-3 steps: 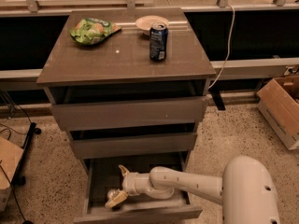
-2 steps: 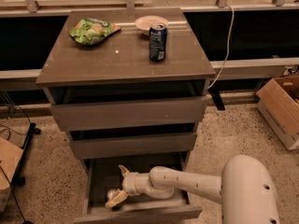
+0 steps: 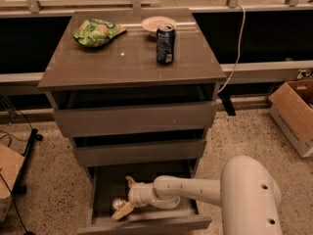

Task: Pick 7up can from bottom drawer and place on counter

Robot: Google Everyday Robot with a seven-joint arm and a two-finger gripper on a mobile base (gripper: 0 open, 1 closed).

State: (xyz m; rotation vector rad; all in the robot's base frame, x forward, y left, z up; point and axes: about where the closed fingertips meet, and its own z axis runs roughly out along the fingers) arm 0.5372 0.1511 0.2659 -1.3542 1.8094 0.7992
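The bottom drawer (image 3: 146,224) is pulled open. The 7up can (image 3: 117,203), small and silvery with a shiny top, stands in its left part. My gripper (image 3: 124,196) is reached down into the drawer from the right, right at the can. It is open, with one finger (image 3: 129,181) behind the can and the other finger (image 3: 122,211) in front, next to it. The counter (image 3: 122,62) is the glossy grey-brown top of the cabinet, above.
On the counter are a dark blue can (image 3: 165,44), a green chip bag (image 3: 97,31) and a small white bowl (image 3: 157,23). The two upper drawers (image 3: 137,119) are slightly open. A cardboard box (image 3: 293,114) stands on the floor at right, and cables lie at left.
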